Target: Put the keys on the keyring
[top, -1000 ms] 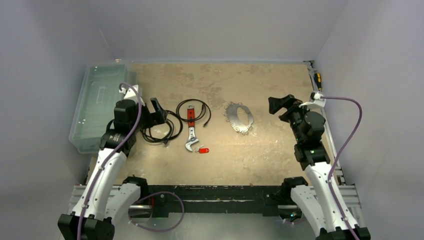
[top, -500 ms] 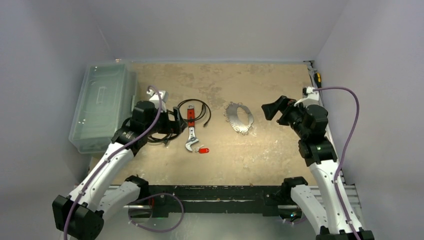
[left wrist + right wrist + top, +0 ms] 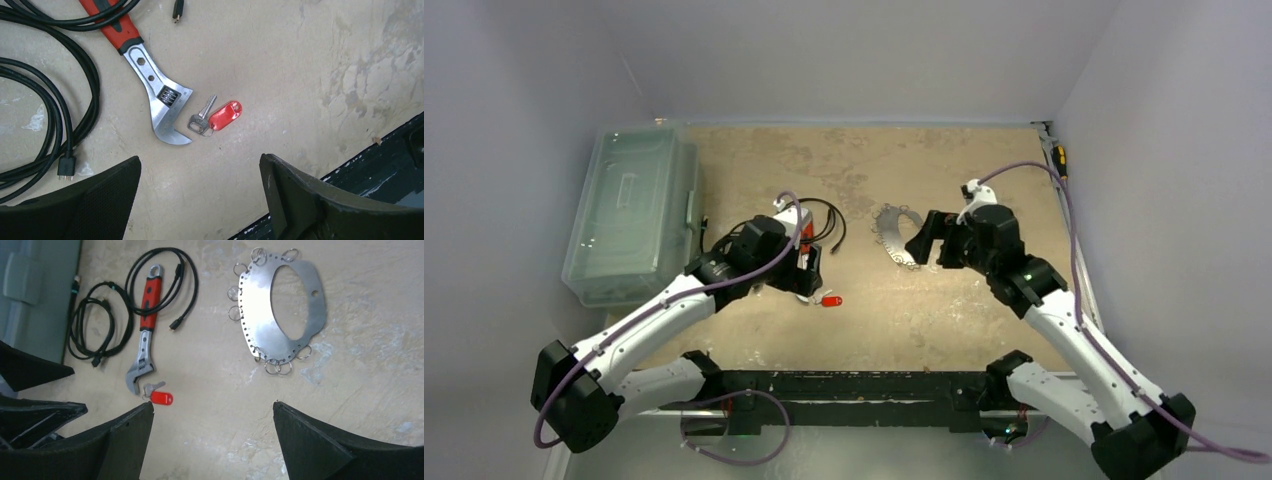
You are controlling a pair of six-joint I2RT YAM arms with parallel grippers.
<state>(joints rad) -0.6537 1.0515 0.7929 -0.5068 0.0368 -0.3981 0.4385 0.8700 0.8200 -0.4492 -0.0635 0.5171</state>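
Key point(image 3: 201, 120) with red tag point(image 3: 226, 113) lay just beside the wrench point(image 3: 159, 95) head, perhaps touching it, below the wide, empty left gripper point(image 3: 199, 167). The right gripper point(image 3: 212, 407), also wide and empty, hovered near the keyring point(image 3: 256, 315). Closing there could catch the wrench too.
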